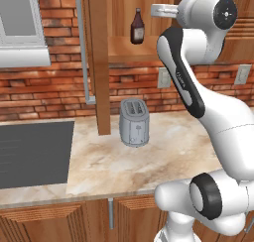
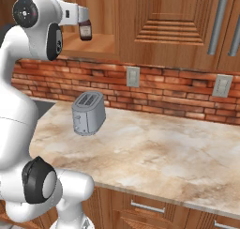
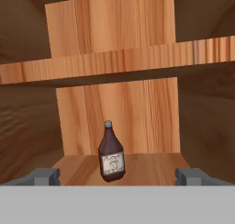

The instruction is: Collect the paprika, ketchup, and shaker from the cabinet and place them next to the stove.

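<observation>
The ketchup (image 3: 111, 156), a dark reddish-brown bottle with a narrow neck and white label, stands upright on the lower shelf of the cabinet (image 3: 147, 165). It also shows in the left base view as the ketchup (image 1: 137, 27) and in the right base view as the ketchup (image 2: 85, 30). My gripper (image 3: 118, 177) is open, raised to shelf height and pointing into the cabinet, with its fingertips (image 3: 46, 176) wide on either side of the bottle and short of it. Nothing is between the jaws. The stove (image 1: 34, 151) lies at the counter's left. The paprika and the shaker are out of view.
A silver toaster (image 1: 134, 122) stands on the marble counter (image 1: 163, 151) under the cabinet. An open cabinet door (image 1: 96, 57) hangs edge-on left of the shelf. A second shelf (image 3: 114, 62) runs above the bottle. Wall outlets (image 2: 133, 76) sit on the brick backsplash.
</observation>
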You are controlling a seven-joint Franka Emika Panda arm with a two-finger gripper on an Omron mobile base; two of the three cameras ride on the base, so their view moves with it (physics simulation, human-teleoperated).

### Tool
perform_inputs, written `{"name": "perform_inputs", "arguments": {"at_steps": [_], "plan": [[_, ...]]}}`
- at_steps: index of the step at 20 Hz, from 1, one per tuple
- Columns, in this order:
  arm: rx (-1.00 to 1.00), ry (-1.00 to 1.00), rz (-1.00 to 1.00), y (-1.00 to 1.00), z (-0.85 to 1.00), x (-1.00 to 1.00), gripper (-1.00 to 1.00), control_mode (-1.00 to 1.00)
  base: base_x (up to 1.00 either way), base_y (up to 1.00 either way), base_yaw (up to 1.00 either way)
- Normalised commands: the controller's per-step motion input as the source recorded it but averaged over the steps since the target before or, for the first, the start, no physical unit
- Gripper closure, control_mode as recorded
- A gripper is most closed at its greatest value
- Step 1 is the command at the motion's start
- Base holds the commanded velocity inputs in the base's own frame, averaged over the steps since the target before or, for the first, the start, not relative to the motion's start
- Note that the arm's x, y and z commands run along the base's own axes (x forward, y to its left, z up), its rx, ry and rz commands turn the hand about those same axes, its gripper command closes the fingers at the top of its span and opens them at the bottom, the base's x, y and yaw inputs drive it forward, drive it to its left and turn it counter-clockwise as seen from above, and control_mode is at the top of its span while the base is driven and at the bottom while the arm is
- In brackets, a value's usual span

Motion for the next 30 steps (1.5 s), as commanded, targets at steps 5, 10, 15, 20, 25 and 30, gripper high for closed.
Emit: {"name": "perform_inputs", "arguments": {"at_steps": [5, 10, 15, 20, 25, 30], "plan": [[-0.18, 0.01, 0.01, 0.0, -0.11, 0.24, -1.0, -1.0, 0.0, 0.0, 0.0], [-0.01, 0.0, 0.0, 0.05, 0.0, 0.25, -1.0, -1.0, 0.0, 0.0, 0.0], [0.0, 0.0, 0.0, 0.04, -0.01, 0.31, -1.0, -1.0, 0.0, 0.0, 0.0], [0.0, 0.0, 0.0, 0.15, -0.11, 0.32, -1.0, -1.0, 0.0, 0.0, 0.0], [0.0, 0.0, 0.0, 0.16, -0.23, 0.29, -1.0, -1.0, 0.0, 0.0, 0.0], [0.0, 0.0, 0.0, 0.15, -0.23, 0.26, -1.0, -1.0, 0.0, 0.0, 0.0]]}}
